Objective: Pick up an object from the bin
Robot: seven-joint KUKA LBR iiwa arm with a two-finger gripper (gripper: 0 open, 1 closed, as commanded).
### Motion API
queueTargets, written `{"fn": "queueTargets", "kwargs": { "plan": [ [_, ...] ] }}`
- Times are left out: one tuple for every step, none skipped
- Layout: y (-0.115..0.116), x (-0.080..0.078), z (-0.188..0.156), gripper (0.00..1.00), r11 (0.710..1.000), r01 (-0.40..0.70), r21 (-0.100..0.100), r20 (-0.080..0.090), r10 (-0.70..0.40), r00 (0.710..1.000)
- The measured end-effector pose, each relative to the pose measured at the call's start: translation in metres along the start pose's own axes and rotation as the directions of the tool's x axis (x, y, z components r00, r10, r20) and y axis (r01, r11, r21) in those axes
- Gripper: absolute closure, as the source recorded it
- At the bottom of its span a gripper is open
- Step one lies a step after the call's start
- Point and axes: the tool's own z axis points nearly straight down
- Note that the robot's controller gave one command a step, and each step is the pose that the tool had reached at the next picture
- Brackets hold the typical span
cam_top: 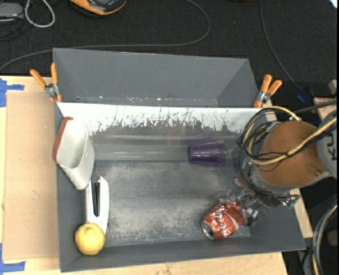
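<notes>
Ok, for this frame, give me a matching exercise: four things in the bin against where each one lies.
Things: 1 red crushed can; 2 yellow fruit; 3 purple cup; 4 white scoop.
Places: A against the view's left wall; B lower right; C lower left corner; D middle, by the back wall.
Pairs: 1-B; 2-C; 3-D; 4-A.
</notes>
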Motion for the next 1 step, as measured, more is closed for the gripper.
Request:
{"fn": "queueTargets", "kwargs": {
  "plan": [
    [0.0008, -0.0004, -0.0037, 1.00, 1.000, 0.002, -0.002, -0.001, -0.002, 1.000]
  ]
}}
